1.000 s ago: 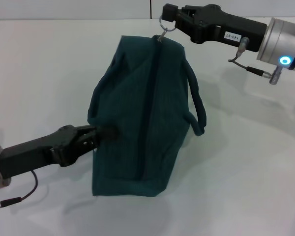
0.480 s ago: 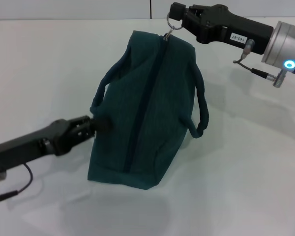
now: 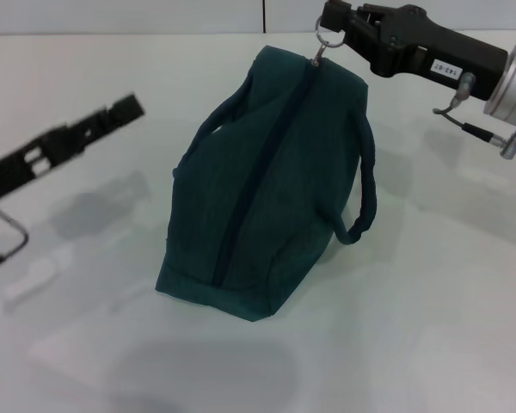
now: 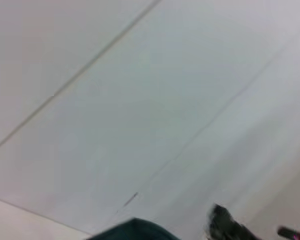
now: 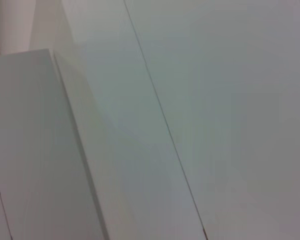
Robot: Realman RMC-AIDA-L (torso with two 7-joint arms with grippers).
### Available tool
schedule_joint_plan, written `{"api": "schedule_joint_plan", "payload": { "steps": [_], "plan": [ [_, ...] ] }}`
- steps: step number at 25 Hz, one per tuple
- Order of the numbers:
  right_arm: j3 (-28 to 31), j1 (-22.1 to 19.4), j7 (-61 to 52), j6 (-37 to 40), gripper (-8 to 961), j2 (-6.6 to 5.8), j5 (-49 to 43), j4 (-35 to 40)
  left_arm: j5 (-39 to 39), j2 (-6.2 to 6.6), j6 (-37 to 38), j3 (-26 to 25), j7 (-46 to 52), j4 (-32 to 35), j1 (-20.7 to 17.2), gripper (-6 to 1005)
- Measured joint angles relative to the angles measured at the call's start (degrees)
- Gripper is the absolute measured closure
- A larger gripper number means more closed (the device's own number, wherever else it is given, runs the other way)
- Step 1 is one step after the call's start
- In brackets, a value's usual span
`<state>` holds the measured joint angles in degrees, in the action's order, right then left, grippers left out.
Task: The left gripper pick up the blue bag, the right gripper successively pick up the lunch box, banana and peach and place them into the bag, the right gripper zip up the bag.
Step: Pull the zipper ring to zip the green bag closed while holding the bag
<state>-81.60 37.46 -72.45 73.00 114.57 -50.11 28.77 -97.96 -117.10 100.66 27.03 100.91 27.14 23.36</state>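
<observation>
The blue bag (image 3: 275,181) stands on the white table (image 3: 447,301), its dark zipper (image 3: 256,176) run shut along the top. Both handles (image 3: 367,185) hang down its sides. My right gripper (image 3: 329,24) is at the bag's far top end, shut on the metal zipper pull ring (image 3: 328,38). My left gripper (image 3: 120,110) is off to the left, well apart from the bag and holding nothing. A sliver of the bag (image 4: 132,230) shows in the left wrist view. The lunch box, banana and peach are out of view.
Bare white tabletop surrounds the bag, with a white wall (image 3: 155,15) behind it. The right wrist view shows only white panels (image 5: 200,100).
My left gripper has let go of the bag's side and swung up and away to the left. The bag and my right gripper have shifted slightly right.
</observation>
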Motion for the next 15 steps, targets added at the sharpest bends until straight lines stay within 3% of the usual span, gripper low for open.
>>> {"api": "schedule_joint_plan", "payload": {
  "steps": [7,11,15],
  "plan": [
    [0.17,-0.38,0.55,0.62,919,0.11,0.00,0.15,-5.41,0.43,-8.89,2.79,8.10,-0.38,9.47,251],
    [0.26,-0.51,0.72,1.00,918,0.23,0.00,0.14,-9.67,0.42,-12.07,6.25,12.81,-0.50,14.74,157],
    [0.30,-0.61,0.85,1.06,917,0.41,0.05,0.09,-10.48,0.40,-12.61,8.62,15.72,-0.15,17.26,109]
  ]
}}
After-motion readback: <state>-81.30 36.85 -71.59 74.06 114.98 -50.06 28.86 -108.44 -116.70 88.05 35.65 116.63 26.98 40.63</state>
